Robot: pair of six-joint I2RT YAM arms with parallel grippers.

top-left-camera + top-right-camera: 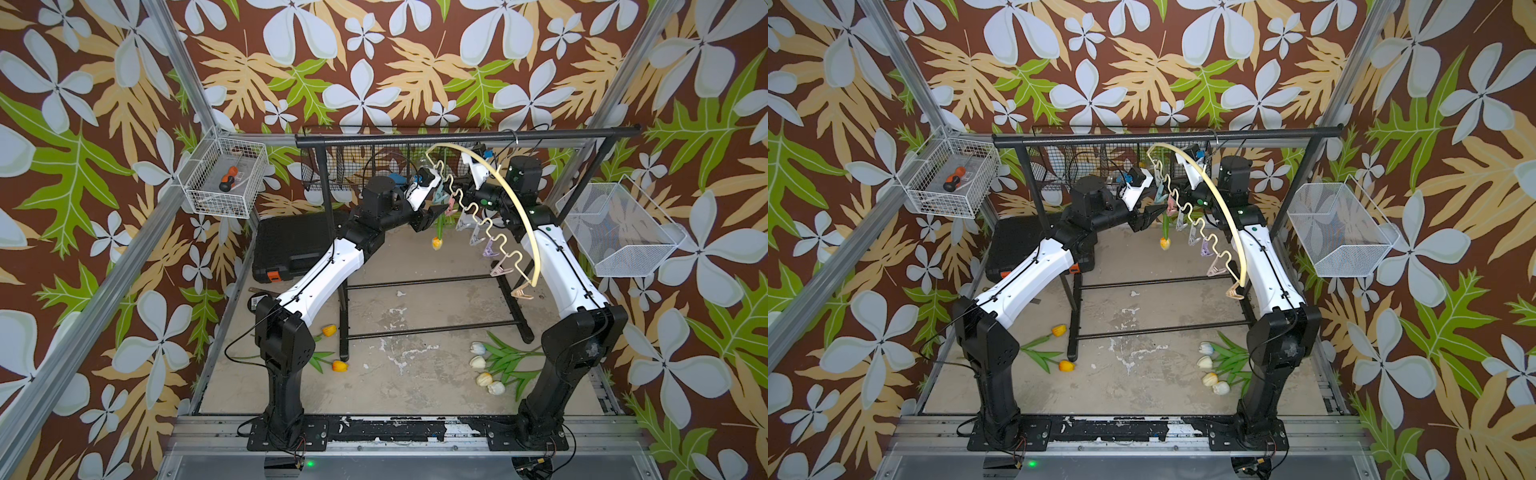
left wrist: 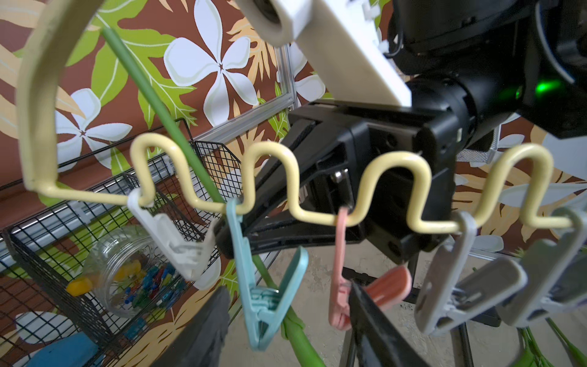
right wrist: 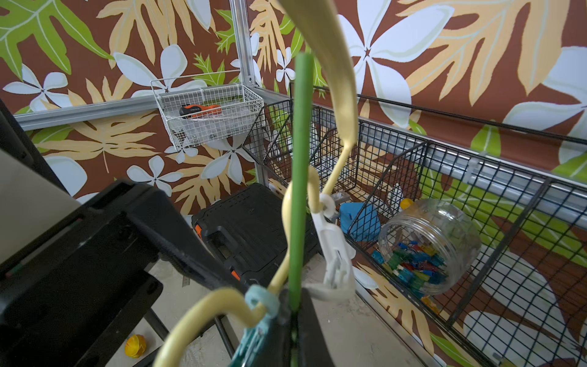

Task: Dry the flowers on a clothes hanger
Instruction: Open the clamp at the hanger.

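An orange tulip (image 1: 436, 243) dangles head-down at the far end of the clothes hanger (image 1: 532, 257), its stem pinched in the right claw (image 3: 293, 313). The left claw (image 2: 286, 295) stands half-open by a teal clothespin (image 2: 255, 302). The scuffed beige worktop (image 1: 415, 374) below carries white tulips (image 1: 484, 365) near right and loose orange tulips (image 1: 340, 365) near left. The black garment rack (image 1: 457, 137) stands between them, and leaf-print walls (image 1: 374, 62) surround the scene.

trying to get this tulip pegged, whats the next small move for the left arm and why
Probably close the left gripper on the teal clothespin to squeeze its mouth open. Its jaws stand open either side of that pin, and the right gripper, shut on the orange tulip, holds the stem right beside it, seemingly not yet clipped.
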